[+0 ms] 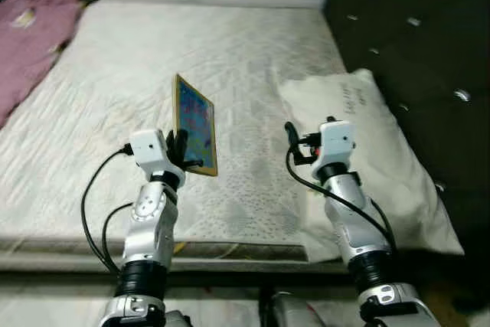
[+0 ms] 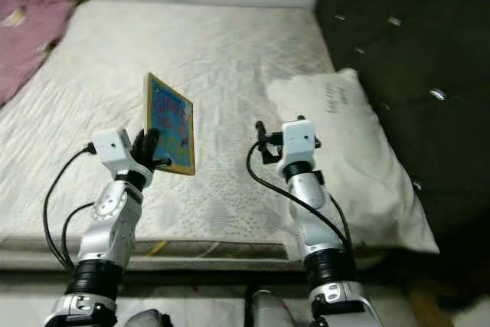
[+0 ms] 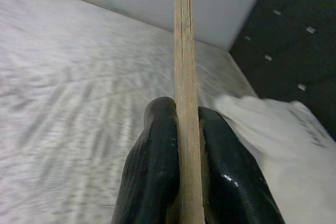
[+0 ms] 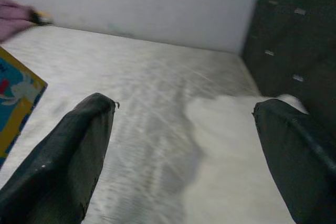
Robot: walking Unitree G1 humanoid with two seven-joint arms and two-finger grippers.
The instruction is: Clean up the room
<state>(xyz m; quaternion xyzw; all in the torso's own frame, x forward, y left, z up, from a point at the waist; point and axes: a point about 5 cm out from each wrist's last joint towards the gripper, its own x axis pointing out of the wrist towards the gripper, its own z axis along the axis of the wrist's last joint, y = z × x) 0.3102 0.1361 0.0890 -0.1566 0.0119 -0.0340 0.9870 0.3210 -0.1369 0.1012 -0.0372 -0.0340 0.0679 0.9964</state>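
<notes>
Pink blanket [image 1: 34, 32] bunched at ten o'clock, on the far corner of the mattress [image 1: 153, 59]. Bare quilted mattress spread across the middle, pale wall behind it at twelve.

Left gripper [image 1: 182, 152] raised above the near edge of the mattress, at about seven o'clock, pinched tight on a book [image 1: 194, 124]. Book held upright on edge, thin and flat, yellow-bordered cover with a busy blue picture turned toward three o'clock. Seen along the left wrist, both black fingers [image 3: 157, 166] pressed flat against the two faces of the book's lower end, page edges running straight up between them. Book lifted off the mattress, touching nothing but the fingers.

Right gripper [image 1: 294, 143] at five o'clock, level with the left, fingers spread wide and holding nothing. Just beside it toward three, a white pillow [image 1: 367, 151] lying on the mattress, some dark print near its far end, too small to read. Dark tufted headboard [image 1: 413, 44] from one to four o'clock, pillow's far side seemingly against it, though hard to be sure.
</notes>
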